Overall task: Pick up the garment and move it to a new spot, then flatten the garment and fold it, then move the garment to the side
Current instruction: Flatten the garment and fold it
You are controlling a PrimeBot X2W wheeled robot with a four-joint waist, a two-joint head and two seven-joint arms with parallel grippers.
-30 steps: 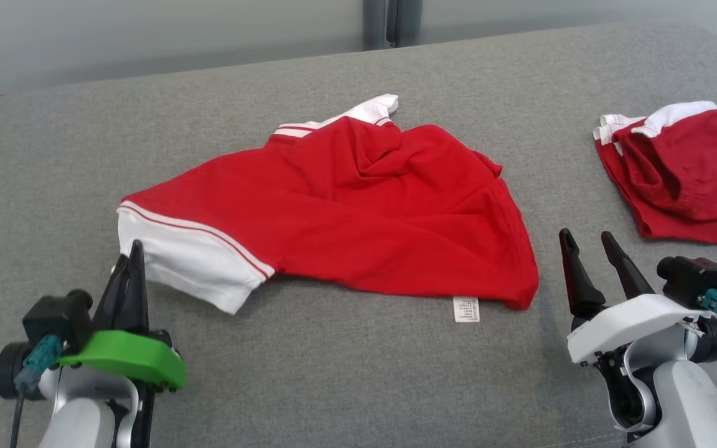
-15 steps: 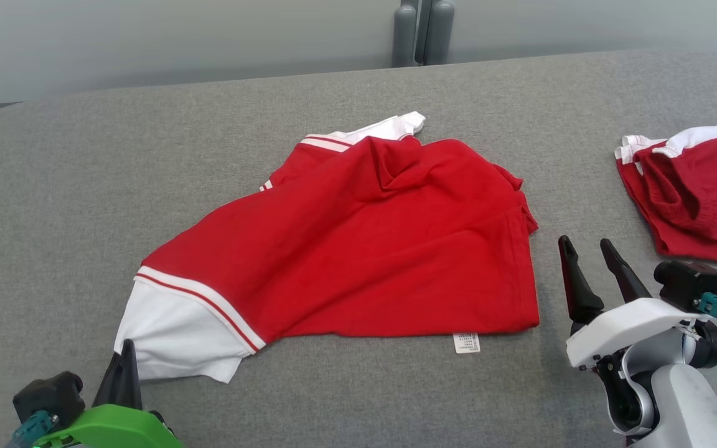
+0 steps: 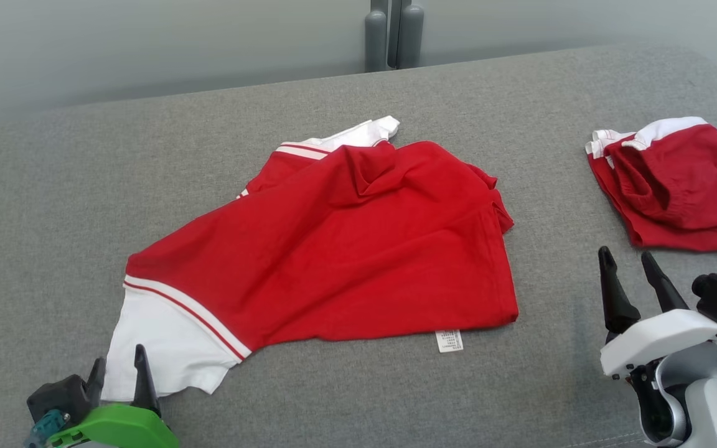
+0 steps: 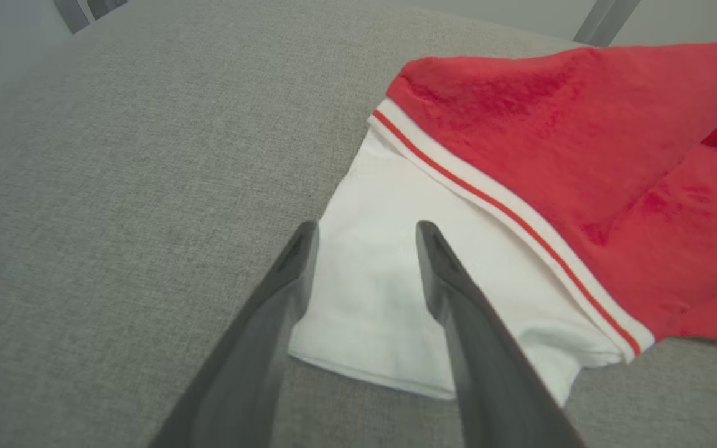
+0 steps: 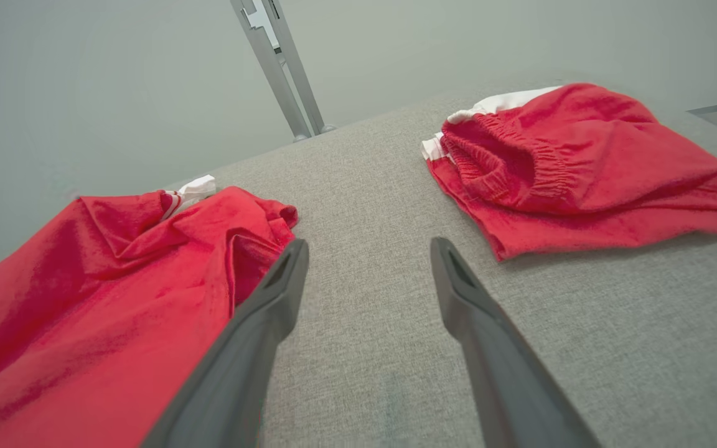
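Left pincer (image 3: 118,364), spread, sits at the near edge of the white sleeve (image 3: 159,336), pinching nothing. The red garment (image 3: 358,249) stretches ahead and to its right over the grey desk (image 3: 53,205). Right pincer (image 3: 625,255), spread and empty, stands off the garment's right hem; another red garment (image 3: 682,186) lies beyond it.

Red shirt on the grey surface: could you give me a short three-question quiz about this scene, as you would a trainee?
1. True or false: the left gripper has its fingers shut on the white sleeve of the red shirt.
2. What lies at the right of the grey surface? A) a second red garment B) a blue towel C) a cup
3. Which gripper is nearer the white sleeve?
Key: 1 false, the fingers stand open; 2 A; 3 the left.
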